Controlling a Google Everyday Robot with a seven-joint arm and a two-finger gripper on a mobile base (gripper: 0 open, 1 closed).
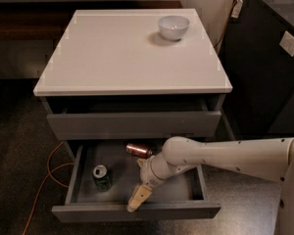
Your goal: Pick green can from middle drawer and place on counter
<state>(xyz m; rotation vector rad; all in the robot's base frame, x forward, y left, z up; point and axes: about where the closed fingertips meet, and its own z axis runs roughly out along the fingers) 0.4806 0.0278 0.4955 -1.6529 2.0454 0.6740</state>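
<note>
The green can [102, 176] stands upright, silver lid up, in the left part of the open middle drawer [137, 213], which is pulled out below the white counter [132, 53]. My gripper [138, 198] hangs over the drawer's front middle, pointing down and left. It is to the right of the green can and apart from it, holding nothing. My white arm [220, 158] reaches in from the right.
A reddish-copper can [138, 150] lies on its side at the drawer's back, just behind my wrist. A white bowl [174, 27] sits on the counter's far right. The upper drawer [132, 124] is slightly open. A black cabinet [264, 58] stands to the right. An orange cable [51, 168] lies on the floor to the left.
</note>
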